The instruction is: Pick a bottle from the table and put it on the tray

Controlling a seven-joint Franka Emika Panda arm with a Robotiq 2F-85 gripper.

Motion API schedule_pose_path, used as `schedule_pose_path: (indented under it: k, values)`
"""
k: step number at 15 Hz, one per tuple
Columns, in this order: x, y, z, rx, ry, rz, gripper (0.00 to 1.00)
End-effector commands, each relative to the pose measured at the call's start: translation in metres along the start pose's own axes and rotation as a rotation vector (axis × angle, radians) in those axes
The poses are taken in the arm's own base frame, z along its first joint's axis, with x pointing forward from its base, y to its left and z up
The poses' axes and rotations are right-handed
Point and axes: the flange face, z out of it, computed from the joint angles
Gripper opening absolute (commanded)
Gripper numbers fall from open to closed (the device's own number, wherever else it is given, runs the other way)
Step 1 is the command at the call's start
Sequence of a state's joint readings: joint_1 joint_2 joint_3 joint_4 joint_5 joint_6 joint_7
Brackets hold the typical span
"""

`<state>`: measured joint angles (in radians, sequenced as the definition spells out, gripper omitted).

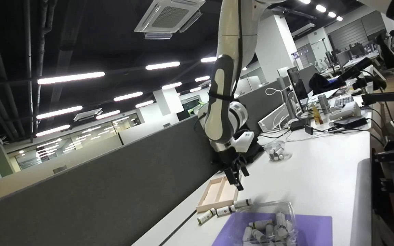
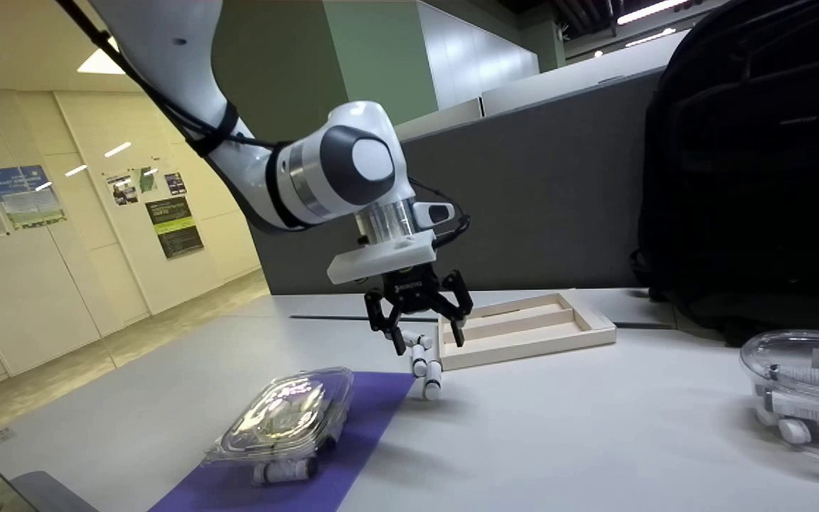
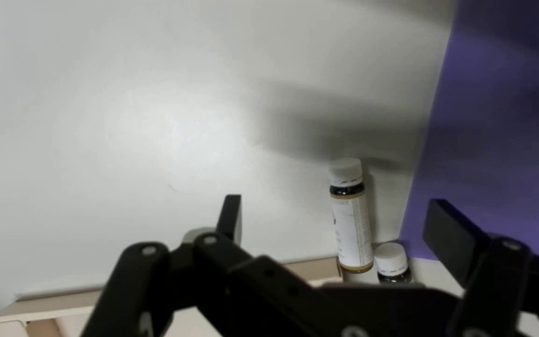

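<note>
Three small bottles with white caps and labels lie in a loose group on the white table (image 1: 323, 167). The nearest bottle (image 3: 351, 227) also shows in both exterior views (image 1: 243, 203) (image 2: 433, 382). A second bottle (image 3: 391, 262) is beside it, partly hidden by my gripper body in the wrist view. A third bottle (image 1: 206, 216) lies further along. The pale wooden tray (image 2: 537, 353), with long compartments, sits right beside the bottles; its corner (image 3: 316, 269) shows in the wrist view. My gripper (image 3: 336, 210) is open and empty above the bottles, its fingers apart on either side (image 2: 429, 345).
A clear plastic box (image 2: 288, 419) with several bottles stands on a purple sheet (image 2: 374, 419). A round clear tub (image 2: 800, 341) of bottles stands further along the table. A black backpack (image 2: 758, 178) leans at the grey partition (image 1: 132, 184). A monitor (image 1: 296, 85) and cables are at the far end.
</note>
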<state>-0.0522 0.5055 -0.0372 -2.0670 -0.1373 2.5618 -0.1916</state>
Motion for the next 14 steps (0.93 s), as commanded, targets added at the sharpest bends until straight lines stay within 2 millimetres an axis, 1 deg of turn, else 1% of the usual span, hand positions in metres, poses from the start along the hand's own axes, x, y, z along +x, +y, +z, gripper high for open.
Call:
schedule_pose_path:
  k: [1, 4, 8, 9, 10, 12, 13, 14]
  values:
    - [0.019, 0.006, 0.019, 0.021, -0.029, -0.056, 1.00]
    - [0.030, 0.008, 0.035, 0.034, -0.055, -0.094, 1.00]
    - [0.043, 0.008, 0.050, 0.047, -0.088, -0.137, 1.00]
    - [0.046, 0.008, 0.053, 0.048, -0.093, -0.147, 0.75]
    - [0.048, 0.007, 0.055, 0.049, -0.098, -0.154, 0.74]
    - [0.054, 0.006, 0.059, 0.050, -0.105, -0.169, 0.60]
    - [0.056, 0.005, 0.061, 0.049, -0.109, -0.173, 0.51]
    - [0.058, 0.005, 0.062, 0.049, -0.112, -0.177, 0.45]
